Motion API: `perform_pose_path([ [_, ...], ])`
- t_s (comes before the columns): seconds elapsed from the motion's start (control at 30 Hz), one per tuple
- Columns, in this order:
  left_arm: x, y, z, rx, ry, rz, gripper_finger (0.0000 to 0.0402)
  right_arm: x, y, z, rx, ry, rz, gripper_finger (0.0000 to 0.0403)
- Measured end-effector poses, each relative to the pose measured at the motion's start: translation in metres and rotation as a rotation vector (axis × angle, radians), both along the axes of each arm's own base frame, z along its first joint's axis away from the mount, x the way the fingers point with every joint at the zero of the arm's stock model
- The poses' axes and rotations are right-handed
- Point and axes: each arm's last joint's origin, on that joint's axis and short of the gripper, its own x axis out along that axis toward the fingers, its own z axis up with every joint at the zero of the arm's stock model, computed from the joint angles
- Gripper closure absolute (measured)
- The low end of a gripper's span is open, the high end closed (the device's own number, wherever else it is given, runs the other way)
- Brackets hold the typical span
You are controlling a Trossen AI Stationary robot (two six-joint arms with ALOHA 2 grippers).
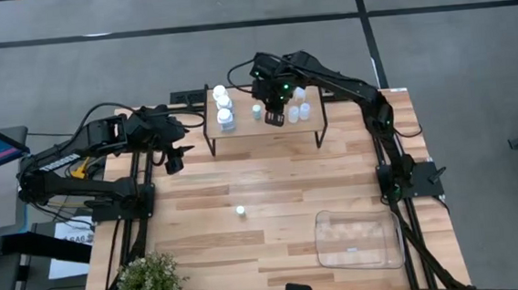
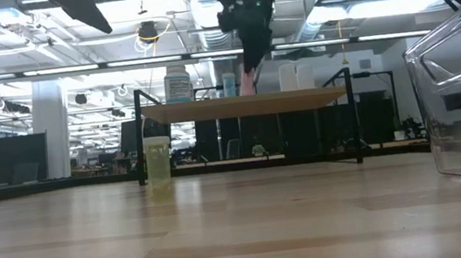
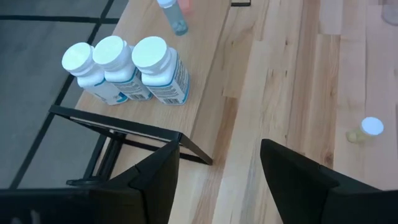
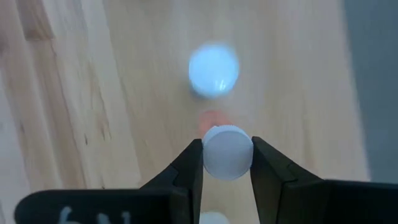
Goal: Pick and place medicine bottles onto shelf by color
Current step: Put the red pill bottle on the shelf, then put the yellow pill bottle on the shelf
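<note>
One small pink bottle (image 4: 227, 152) clenched in your right gripper (image 1: 273, 116), hanging over shelf (image 1: 249, 130) beside bluish bottle (image 4: 213, 70). Risk: lower off-line, you topple that neighbour. Three white bottles (image 3: 127, 70) stand at shelf's far end. Yellowish bottle (image 1: 241, 211) waits on table (image 1: 248, 255). Left gripper (image 3: 217, 177) spread, empty, beside shelf.

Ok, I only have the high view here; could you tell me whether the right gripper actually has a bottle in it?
Observer: Yes, the right wrist view shows the right gripper shut on a small white-capped bottle, over the shelf.
Operator: What colour is its body?
Observer: Pinkish, by the low view.
Operator: And is the left gripper holding anything?
Observer: No, its wrist view shows the left gripper open and empty, beside the shelf end that carries three white bottles.
</note>
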Motion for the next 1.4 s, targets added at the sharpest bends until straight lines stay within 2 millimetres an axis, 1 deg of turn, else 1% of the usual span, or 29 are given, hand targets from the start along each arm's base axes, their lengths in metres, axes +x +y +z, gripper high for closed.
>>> perform_pose_path([
  [0.07,0.000,0.000,0.000,0.003,0.001,-0.003,0.0188,-0.001,-0.002,-0.007,0.020,0.044,0.000,0.0293],
  [0.17,0.000,0.000,0.000,0.008,0.004,-0.009,0.0188,0.004,0.000,-0.011,0.003,0.053,0.019,0.0293],
  [0.33,0.000,0.000,0.000,0.007,0.004,-0.008,0.0188,0.009,0.000,-0.010,-0.024,0.022,0.021,0.0293],
  [0.57,0.000,0.000,0.000,0.012,0.007,-0.014,0.0188,0.004,-0.002,-0.012,-0.014,0.057,0.001,0.0290],
  [0.7,0.000,0.000,0.000,0.017,0.009,-0.019,0.0188,0.006,0.001,-0.012,-0.017,0.057,0.008,0.0268],
  [0.9,0.000,0.000,0.000,0.019,0.011,-0.021,0.0188,0.007,0.001,-0.011,-0.020,0.047,0.004,0.0208],
  [1.03,0.000,0.000,0.000,0.019,0.011,-0.021,0.0188,0.008,0.000,-0.011,-0.025,0.034,-0.002,0.0178],
  [1.13,0.000,0.000,0.000,0.019,0.011,-0.021,0.0188,0.007,0.000,-0.008,-0.028,0.025,-0.010,0.0169],
  [1.23,0.000,0.000,0.000,0.018,0.011,-0.020,0.0188,0.008,0.001,-0.004,-0.035,0.009,-0.009,0.0169],
  [1.33,0.000,0.000,0.000,0.018,0.011,-0.020,0.0188,0.006,0.005,0.003,-0.045,-0.009,-0.003,0.0170],
  [1.4,0.000,0.000,0.000,0.018,0.011,-0.020,0.0188,0.001,0.009,0.012,-0.048,-0.030,-0.013,0.0170],
])
